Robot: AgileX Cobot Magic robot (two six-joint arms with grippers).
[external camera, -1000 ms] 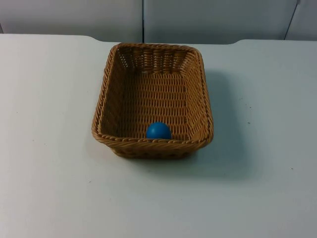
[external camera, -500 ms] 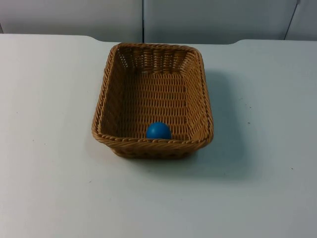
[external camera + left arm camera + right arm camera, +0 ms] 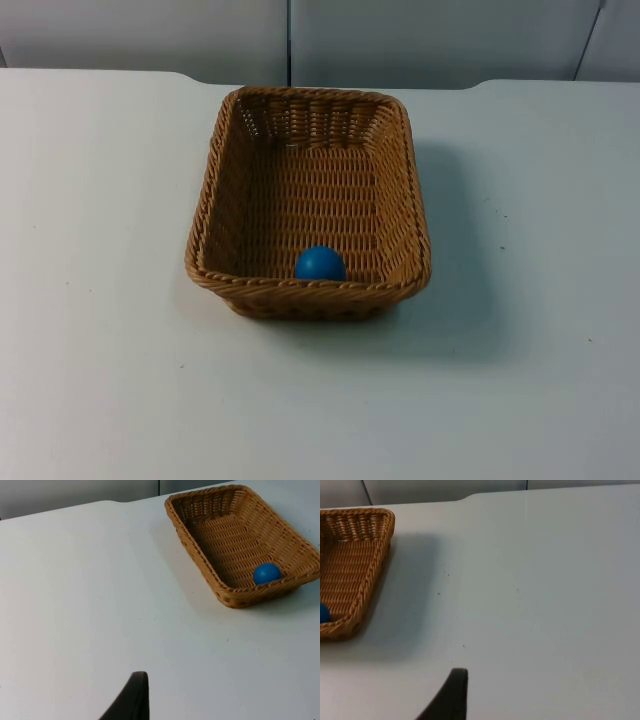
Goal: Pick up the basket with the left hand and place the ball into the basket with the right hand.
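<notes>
A brown wicker basket stands on the white table, slightly left of the middle. A blue ball lies inside it against the near wall. The left wrist view has the basket and ball some way ahead of my left gripper, which waits over bare table. My right gripper also hangs back over bare table, with the basket's wall and a sliver of the ball far off to its side. Neither gripper touches anything.
The white table top spreads wide to the left, right and front of the basket. A grey partition wall closes off the far edge just behind the basket.
</notes>
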